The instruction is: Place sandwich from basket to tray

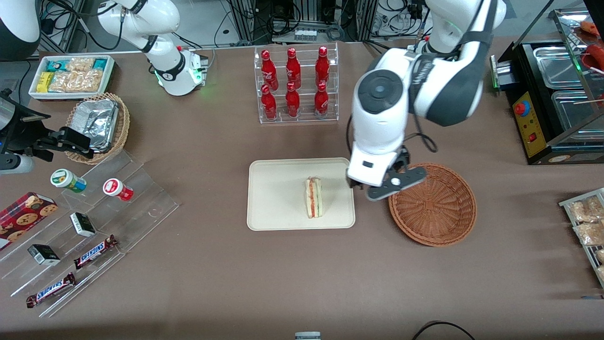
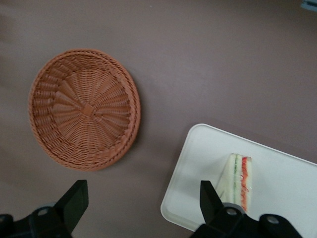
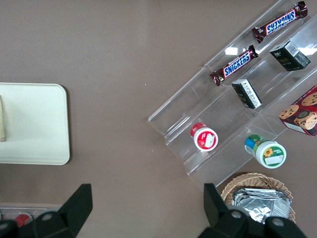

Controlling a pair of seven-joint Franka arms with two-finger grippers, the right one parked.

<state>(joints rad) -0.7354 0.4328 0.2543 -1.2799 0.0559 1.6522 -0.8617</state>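
sandwich [image 1: 314, 197]: lies on the tray [image 1: 276, 208], on the half nearer the basket; filling edge faces up, red, orange and green stripes visible; also seen from the wrist camera [image 2: 238, 177]
tray: flat on the tabletop [image 1: 302, 278], nearer the front camera than the rack of red bottles [image 1: 296, 84]; its edge is just beside the basket, not touching
tool [image 1: 359, 187]: above the gap between tray and basket, over the tray's basket-side edge; clear of the sandwich, not touching it
tool state: fingers spread wide, nothing between them; in the wrist view one fingertip [image 2: 75, 198] sits over bare tabletop, the other [image 2: 208, 197] over the tray rim just beside the sandwich
tool vs sandwich: sandwich is near the tool, lower, toward the tray's middle
arm: left arm [image 1: 401, 104] reaches in from the working arm's end of the table, forearm angled down, wrist pointing at the tabletop, camera bracket overlapping the basket rim in the front view
basket [image 1: 436, 205]: on the tabletop beside the tray, toward the working arm's end; woven floor fully exposed in the wrist view [image 2: 84, 109]
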